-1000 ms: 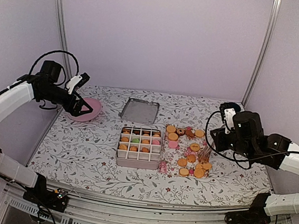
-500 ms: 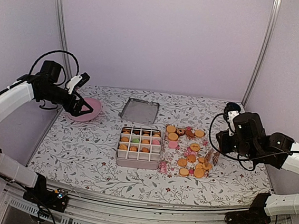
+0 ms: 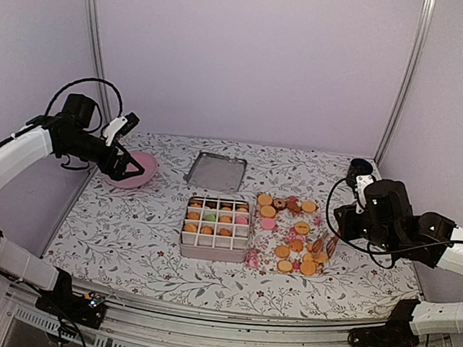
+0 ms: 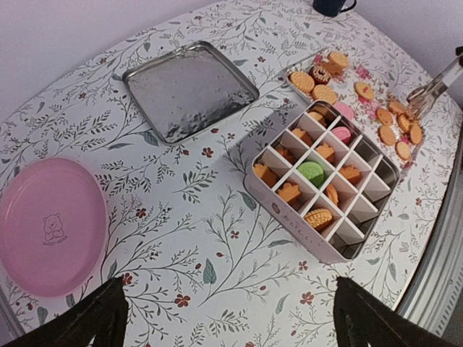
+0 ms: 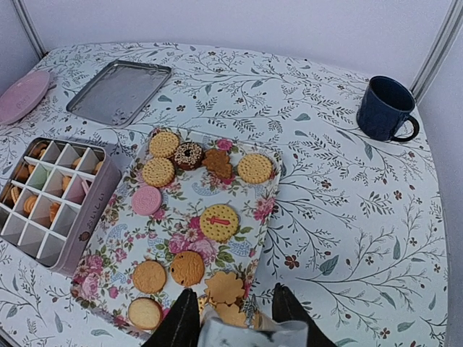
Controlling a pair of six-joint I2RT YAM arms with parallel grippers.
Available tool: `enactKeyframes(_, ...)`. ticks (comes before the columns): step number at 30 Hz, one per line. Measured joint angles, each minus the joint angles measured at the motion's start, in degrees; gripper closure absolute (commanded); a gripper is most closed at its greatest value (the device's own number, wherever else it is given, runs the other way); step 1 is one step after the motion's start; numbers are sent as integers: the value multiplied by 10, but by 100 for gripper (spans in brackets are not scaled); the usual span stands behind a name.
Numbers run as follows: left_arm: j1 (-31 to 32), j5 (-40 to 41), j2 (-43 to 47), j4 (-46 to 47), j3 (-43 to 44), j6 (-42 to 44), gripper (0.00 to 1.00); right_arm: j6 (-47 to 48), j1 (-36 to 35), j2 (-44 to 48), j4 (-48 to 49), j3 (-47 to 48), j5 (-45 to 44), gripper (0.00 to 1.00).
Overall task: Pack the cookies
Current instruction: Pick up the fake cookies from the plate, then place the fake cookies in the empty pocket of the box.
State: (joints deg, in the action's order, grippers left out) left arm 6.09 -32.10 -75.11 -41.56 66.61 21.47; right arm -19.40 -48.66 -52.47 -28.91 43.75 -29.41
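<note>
On the table, under a leaf-print cloth, from largest thing to smallest:
- A floral tray lies right of centre, just beside the tin
- A square tin, split into a grid of small compartments, sits mid-table; most cells hold one biscuit, and the row nearest the arms looks empty
- A shallow silver lid lies flat behind the tin, apart from it
- A pink plate rests at the far left edge, with nothing on it
- A navy mug stands upright at the far right, well apart from the tray
- The left gripper hovers high near the pink plate, its fingers spread wide with nothing between them
- The right gripper hangs over the near end of the floral tray, its fingers pressed on a pale shiny tool that looks like tongs
- The cookies are small round biscuits, mostly golden, a few pink, green or dark; about a dozen lie loose on the floral tray and the others are already in the tin
- The step in hand seems to be picking the next biscuit from the crowded near end; best to straddle a single one, squeeze lightly so it does not crack, lift clear of overlapping neighbours, and let go low over an empty cell
</note>
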Motion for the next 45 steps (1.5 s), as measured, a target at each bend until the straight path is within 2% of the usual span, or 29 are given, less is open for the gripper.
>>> enactKeyframes(6,0,-2,0,-3,0,0,1,-6,0,0,8,-16,2,65)
enactKeyframes(13,0,-5,0,-4,0,0,1,-9,0,0,17,-18,10,87)
enactKeyframes(18,0,-5,0,-6,0,0,1,-5,0,0,19,-17,15,97)
enactKeyframes(32,0,-5,0,-8,0,0,1,44,1,-12,47,57,54,99)
enactKeyframes(45,0,11,1,-19,0,10,1,107,1,-238,202,166,228,99)
